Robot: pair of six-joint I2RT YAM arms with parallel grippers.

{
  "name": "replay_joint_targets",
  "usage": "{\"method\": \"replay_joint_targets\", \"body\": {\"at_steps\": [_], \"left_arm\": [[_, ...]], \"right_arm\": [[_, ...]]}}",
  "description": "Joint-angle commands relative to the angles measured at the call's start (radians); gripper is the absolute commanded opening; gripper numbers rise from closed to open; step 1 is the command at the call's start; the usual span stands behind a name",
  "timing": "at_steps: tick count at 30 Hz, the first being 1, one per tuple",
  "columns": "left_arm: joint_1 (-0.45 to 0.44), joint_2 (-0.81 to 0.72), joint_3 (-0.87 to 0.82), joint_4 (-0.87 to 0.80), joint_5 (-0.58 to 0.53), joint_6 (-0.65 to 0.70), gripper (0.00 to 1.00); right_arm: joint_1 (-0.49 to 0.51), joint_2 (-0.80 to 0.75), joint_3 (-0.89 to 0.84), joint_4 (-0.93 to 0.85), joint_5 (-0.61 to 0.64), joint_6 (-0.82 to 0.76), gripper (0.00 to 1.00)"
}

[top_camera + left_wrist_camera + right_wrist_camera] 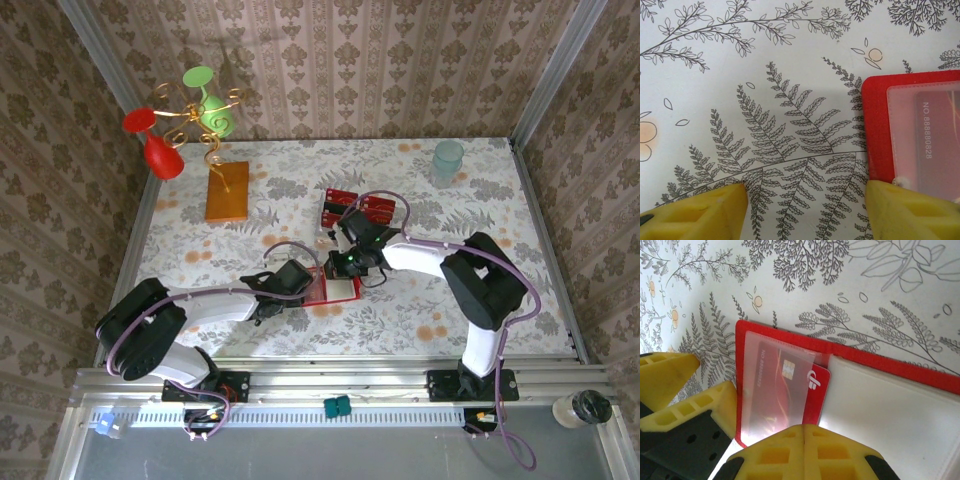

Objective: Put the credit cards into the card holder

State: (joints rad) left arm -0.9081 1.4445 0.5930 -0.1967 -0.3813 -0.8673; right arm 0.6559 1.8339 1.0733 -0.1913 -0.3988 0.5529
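The card holder (pixel 338 291) lies open on the table, red with a pale inside (pixel 880 405). One credit card (pixel 816 385) sits in its clear pocket (pixel 772 385), its right end sticking out past the pocket's edge. My right gripper (pixel 804 428) is shut, its tips just over the near edge of that card and pocket, with nothing seen between them. My left gripper (pixel 805 185) is open, with its right finger (pixel 910 210) on the holder's red corner (pixel 875 125). Several more credit cards (pixel 343 204) (pixel 378 210) lie further back on the table.
An orange-brown slab (pixel 227 190) lies at the back left. On it a gold stand holds a red glass (pixel 160 152) and a green glass (pixel 213 116). A pale blue cup (pixel 447 160) stands at the back right. Patterned walls close in the table.
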Motion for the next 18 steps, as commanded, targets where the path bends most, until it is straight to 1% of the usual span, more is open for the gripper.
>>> {"method": "replay_joint_targets", "body": {"at_steps": [1,10,18], "left_arm": [[0.012,0.014,-0.006,-0.025,-0.008,0.019,0.65],[0.021,0.025,-0.001,-0.018,-0.005,0.027,0.65],[0.022,0.028,-0.001,-0.011,-0.001,0.028,0.65]], "right_arm": [[0.012,0.038,0.028,-0.018,0.013,0.003,0.0],[0.023,0.087,0.042,-0.007,0.014,0.01,0.0],[0.047,0.117,0.081,-0.031,0.014,0.005,0.0]]}}
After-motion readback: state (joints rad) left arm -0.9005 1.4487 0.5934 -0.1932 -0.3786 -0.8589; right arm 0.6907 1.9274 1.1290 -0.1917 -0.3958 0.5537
